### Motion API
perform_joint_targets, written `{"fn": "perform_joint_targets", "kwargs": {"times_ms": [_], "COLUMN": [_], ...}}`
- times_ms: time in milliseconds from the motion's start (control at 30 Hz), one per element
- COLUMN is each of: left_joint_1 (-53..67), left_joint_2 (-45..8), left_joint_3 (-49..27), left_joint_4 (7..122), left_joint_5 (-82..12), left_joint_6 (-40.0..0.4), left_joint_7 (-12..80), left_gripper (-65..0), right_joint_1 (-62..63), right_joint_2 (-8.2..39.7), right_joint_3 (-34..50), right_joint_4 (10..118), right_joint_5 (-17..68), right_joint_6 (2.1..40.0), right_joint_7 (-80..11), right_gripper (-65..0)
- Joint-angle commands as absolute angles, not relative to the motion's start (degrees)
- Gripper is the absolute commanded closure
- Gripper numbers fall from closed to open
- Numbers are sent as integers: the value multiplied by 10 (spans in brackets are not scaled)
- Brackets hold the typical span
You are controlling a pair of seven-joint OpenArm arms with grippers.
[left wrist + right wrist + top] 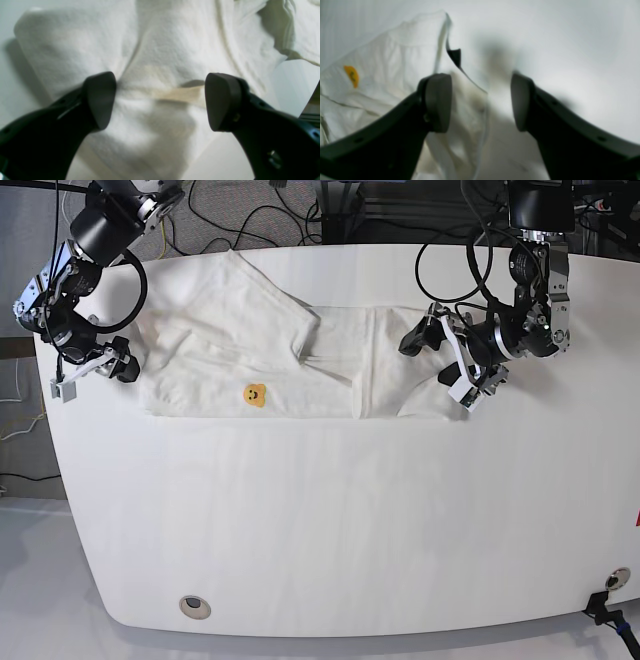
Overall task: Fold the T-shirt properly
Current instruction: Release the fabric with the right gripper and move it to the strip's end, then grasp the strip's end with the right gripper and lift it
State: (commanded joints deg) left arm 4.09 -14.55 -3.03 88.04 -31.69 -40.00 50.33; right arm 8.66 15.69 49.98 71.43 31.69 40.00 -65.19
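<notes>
You see a white desk [330, 530] with rounded corners. Behind its far edge many black cables [330, 220] lie on the floor. A round metal insert [195, 607] sits in the desk near the front edge, and a small black clamp [603, 607] is at the front right corner. Nothing stands between the two arms and the cloth.

The T-shirt [270, 360] lies on the far half of the desk, partly folded. Its long axis runs left to right in the base view, parallel to the far edge. One flap is turned over near the middle and makes a slanted edge. The side facing up is mostly plain white.

No writing can be read. Only one small yellow-orange mark [255, 394] shows near the front edge of the cloth; it is shaped like a bear's face.

Your left hand [160, 100] is released, its fingers [100, 100] wide apart over a wrinkled end of the cloth with a beige strip [180, 94] between them. Your right hand [481, 100] is also released, at the other end, with the cloth edge just beside one finger.
</notes>
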Motion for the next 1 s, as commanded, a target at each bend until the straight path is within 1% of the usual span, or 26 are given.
{"fn": "perform_joint_targets", "kwargs": {"times_ms": [200,267,333,400,433,533,667,767,867,1000], "left_joint_1": [39,39,39,39,39,39,38,38,38,38], "left_joint_2": [-145,-145,-145,-145,-145,-145,-145,-145,-145,-145], "left_joint_3": [-29,-29,-29,-29,-29,-29,-28,-28,-28,-28], "left_joint_4": [880,880,880,880,880,880,880,880,880,880], "left_joint_5": [-317,-317,-317,-317,-317,-317,-317,-317,-317,-317], "left_joint_6": [-400,-400,-400,-400,-400,-400,-400,-400,-400,-400], "left_joint_7": [503,503,503,503,503,503,503,503,503,503], "left_gripper": [-528,-528,-528,-528,-528,-528,-528,-528,-528,-528], "right_joint_1": [88,89,91,91,91,86,77,73,70,59], "right_joint_2": [159,159,159,159,160,164,182,200,206,207], "right_joint_3": [499,499,499,500,500,500,498,497,500,501], "right_joint_4": [714,715,716,717,717,717,718,739,742,742], "right_joint_5": [317,317,318,318,323,390,457,512,529,530], "right_joint_6": [400,400,400,400,400,400,400,400,400,400], "right_joint_7": [-653,-653,-654,-662,-669,-682,-714,-728,-745,-753], "right_gripper": [-373,-421,-508,-559,-562,-562,-562,-562,-562,-562]}}
